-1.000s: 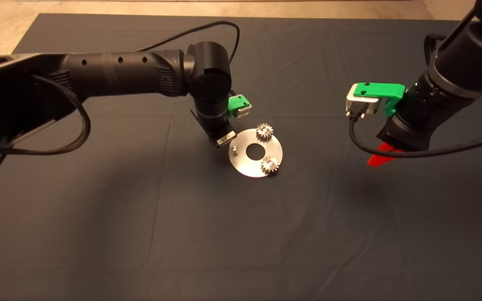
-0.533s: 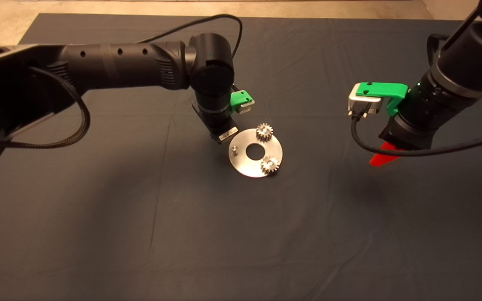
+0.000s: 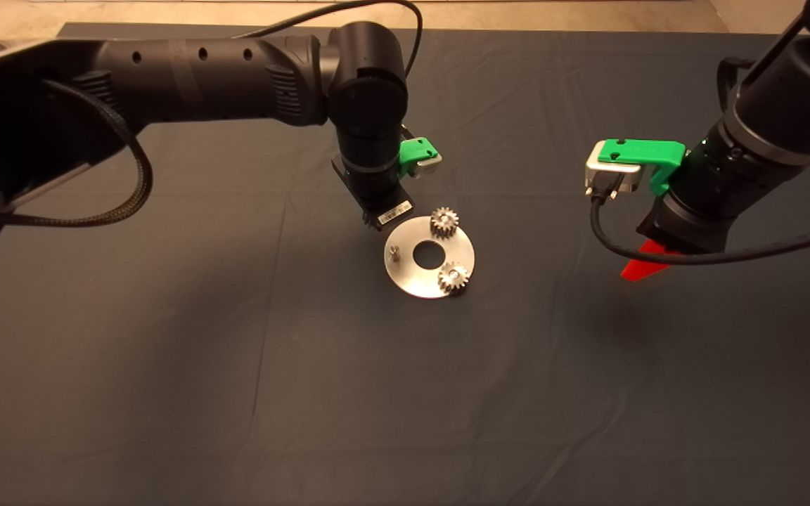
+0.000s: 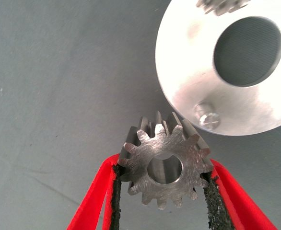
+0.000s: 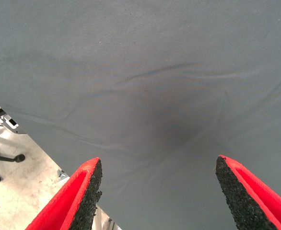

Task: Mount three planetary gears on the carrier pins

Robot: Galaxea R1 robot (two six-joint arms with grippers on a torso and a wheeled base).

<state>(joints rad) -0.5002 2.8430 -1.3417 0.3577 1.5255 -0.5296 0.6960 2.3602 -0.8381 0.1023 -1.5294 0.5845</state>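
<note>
Third gear held near the disc, two gears already on pins.
My left gripper [image 4: 162,179] clamped a planetary gear [image 4: 163,165] just beside the disc [image 4: 188,81] and its bare pin [image 4: 206,116]; right gripper [image 5: 157,191] hung about half open over the mat [image 5: 145,72].

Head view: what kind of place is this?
Probably a robot test bench: a dark mat over a table, two robot arms, and a metal disc with small gears. The left gripper holds one gear.

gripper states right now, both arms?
Left gripper: shut on the third planetary gear, beside the disc.
Right gripper: open, empty, over the mat.
</note>
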